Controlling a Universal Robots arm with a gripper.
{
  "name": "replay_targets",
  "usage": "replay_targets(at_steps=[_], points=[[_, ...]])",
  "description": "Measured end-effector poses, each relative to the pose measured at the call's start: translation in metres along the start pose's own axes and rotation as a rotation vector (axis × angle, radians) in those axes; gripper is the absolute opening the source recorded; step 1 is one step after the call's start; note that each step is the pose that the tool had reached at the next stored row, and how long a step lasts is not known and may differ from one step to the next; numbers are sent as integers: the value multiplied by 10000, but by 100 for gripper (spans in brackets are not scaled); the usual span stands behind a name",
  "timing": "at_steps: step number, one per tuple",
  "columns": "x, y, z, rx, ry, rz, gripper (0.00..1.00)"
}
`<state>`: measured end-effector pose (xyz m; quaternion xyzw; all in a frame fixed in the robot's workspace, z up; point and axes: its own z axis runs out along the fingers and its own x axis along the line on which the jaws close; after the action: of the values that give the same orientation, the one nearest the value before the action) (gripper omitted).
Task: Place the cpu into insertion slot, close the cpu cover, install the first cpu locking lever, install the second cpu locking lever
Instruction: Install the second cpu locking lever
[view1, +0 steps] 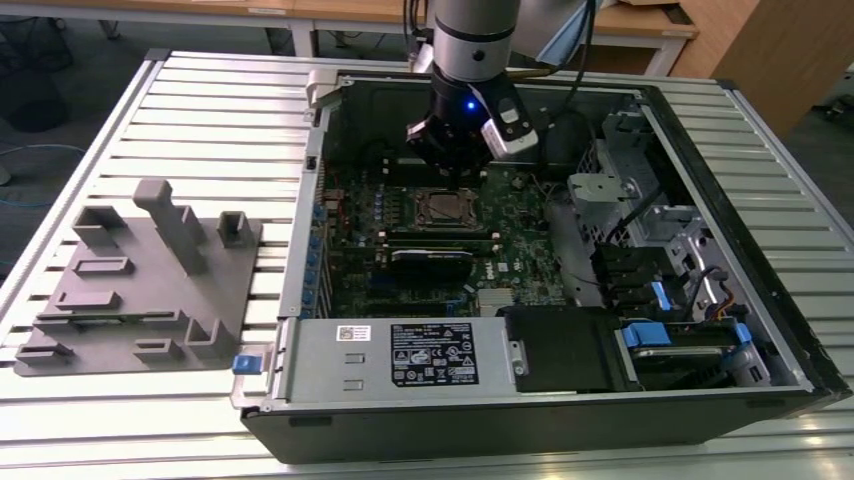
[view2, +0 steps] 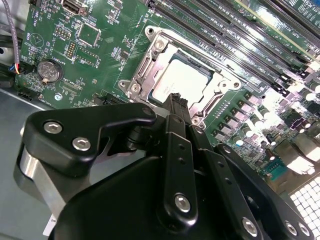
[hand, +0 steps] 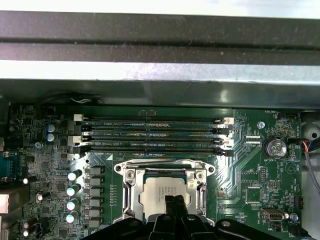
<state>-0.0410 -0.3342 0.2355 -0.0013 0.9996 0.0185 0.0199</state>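
Observation:
The cpu (hand: 161, 189) is a silvery square seated in the insertion slot (hand: 122, 168) on the green motherboard. It shows in both wrist views, cpu (view2: 184, 79), slot (view2: 150, 33). The cpu cover (hand: 131, 195), a thin metal frame, lies flat around the chip, cover (view2: 145, 70). A thin wire lever (hand: 165, 162) runs along the slot's memory-side edge. My gripper (hand: 174, 201) hovers just above the chip's edge, black fingertips pressed together and holding nothing, gripper (view2: 176, 101). In the exterior view the gripper (view1: 447, 165) hangs over the slot (view1: 441, 207) inside the open case.
Long black memory slots (hand: 155, 134) lie beside the socket, capacitors (hand: 74, 190) on another side, and a coin battery (hand: 275, 147) nearby. The case wall (hand: 160, 75) rises close behind. Drive cages (view1: 667, 260) and the power supply (view1: 400, 352) crowd the case. A grey fixture (view1: 147, 280) rests on the slatted table.

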Motion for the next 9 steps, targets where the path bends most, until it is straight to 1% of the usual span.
replay_targets(at_steps=[5, 9], points=[[0, -3, -5, 2, 2, -1, 11], [0, -40, -5, 0, 0, 0, 11]])
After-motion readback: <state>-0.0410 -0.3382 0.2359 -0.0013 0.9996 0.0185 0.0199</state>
